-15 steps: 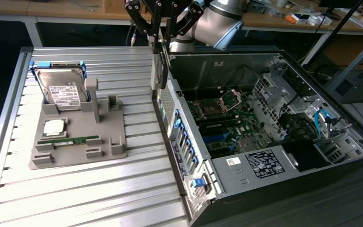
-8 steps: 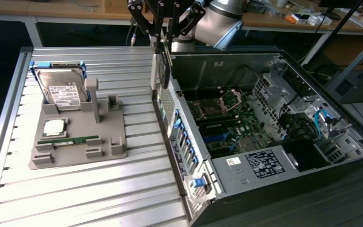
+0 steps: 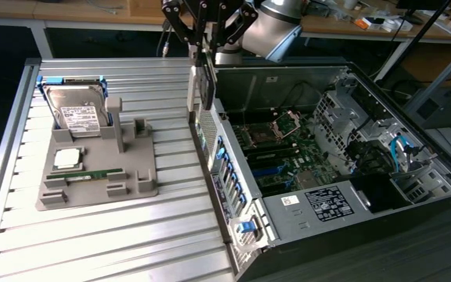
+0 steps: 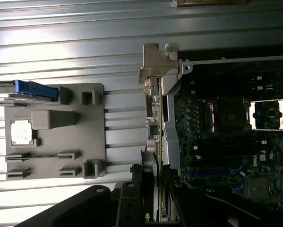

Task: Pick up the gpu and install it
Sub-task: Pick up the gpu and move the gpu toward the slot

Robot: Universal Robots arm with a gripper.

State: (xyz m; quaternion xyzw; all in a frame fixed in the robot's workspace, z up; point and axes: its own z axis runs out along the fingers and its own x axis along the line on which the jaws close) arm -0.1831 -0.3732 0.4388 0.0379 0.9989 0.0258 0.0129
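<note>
Gripper point(image 4: 152, 189) fingers clamped on gpu point(image 4: 153, 118). Card hangs upright, edge-on, over the side wall of the computer case point(image 3: 234, 194), short of the motherboard point(image 3: 288, 147). Judgement: hold it plumb, bracket point(image 4: 158, 61) toward that wall, edge squared to slot.

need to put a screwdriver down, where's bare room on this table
Bare slats of the table fill the stretch below the gray tray in the exterior view, and the strip between tray and computer case. Crowded: the tray with its hard drive, and the case's corner at that view's top, where the end effector holds the gpu.
</note>
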